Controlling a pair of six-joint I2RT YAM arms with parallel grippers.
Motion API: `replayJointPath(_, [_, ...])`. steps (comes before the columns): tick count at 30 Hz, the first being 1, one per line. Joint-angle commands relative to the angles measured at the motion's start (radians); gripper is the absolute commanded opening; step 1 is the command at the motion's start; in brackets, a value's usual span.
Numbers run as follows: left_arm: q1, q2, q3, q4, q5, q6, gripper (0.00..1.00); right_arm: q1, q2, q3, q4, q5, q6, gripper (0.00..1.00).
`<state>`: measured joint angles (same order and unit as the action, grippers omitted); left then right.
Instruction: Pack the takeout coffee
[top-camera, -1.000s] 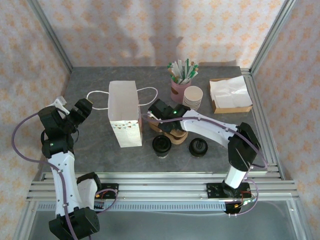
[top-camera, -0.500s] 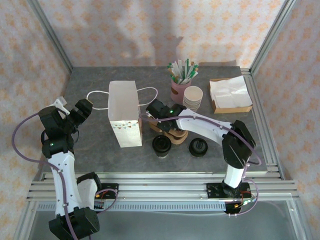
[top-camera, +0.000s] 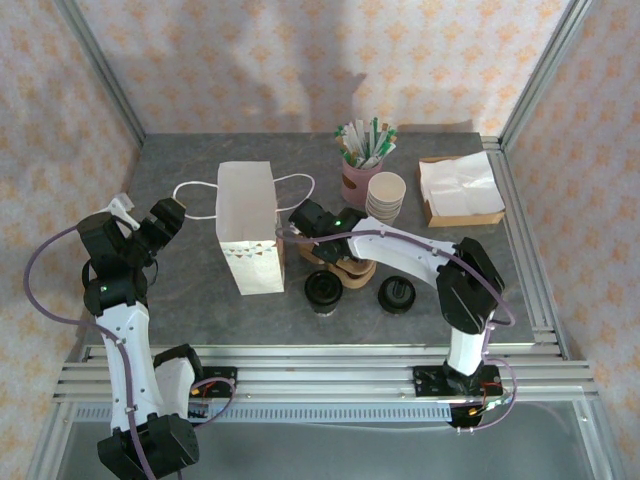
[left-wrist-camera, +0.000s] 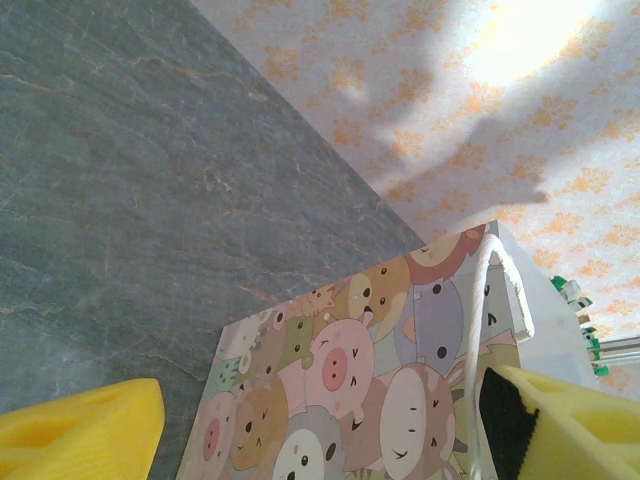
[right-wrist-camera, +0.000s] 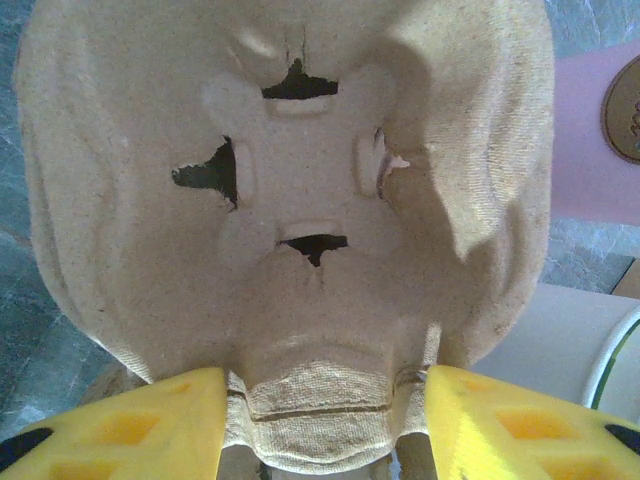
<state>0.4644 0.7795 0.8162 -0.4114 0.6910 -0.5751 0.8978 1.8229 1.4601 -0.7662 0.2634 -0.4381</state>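
1. Left fingers: raised over the left part of the grey stone-pattern desk, left of the bag and apart from it. In the left wrist view the yellow fingers stand wide apart with nothing between them.

2. White paper bag with white cord handles: on the desk, left of centre. Its side facing the left wrist camera carries a cartoon-animal print. One handle lies out to each side at the far end.

3. Takeout coffee, a small paper cup with a round black plastic lid: upright on the desk, just beside the near right corner of the bag and outside it. It sits at the near edge of the cup carrier.

4. Brown moulded-pulp cup carrier: between the bag and the black lid piece, partly under the right arm.

5. Right fingers: just right of the bag. In the right wrist view they are at a medium spread, each yellow finger pressed against a narrow edge tab of the carrier, gripping it.

6. Squat round black lid piece: on the desk, right of the coffee and apart from it.

7. Pink cup of stir sticks: far centre, touching a stack of white paper cups on its right.

8. Shallow cardboard tray of white napkins: far right corner.
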Motion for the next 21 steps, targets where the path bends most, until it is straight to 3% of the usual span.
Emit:
replayJointPath(1, [-0.004,0.000,-0.009,0.003,-0.008,0.013,0.84,-0.002,0.008,0.026,-0.005,0.027,-0.005,0.53])
replayJointPath(21, [-0.004,0.000,-0.010,0.008,-0.008,0.011,0.84,-0.005,0.011,0.028,-0.036,0.040,0.000,0.46])
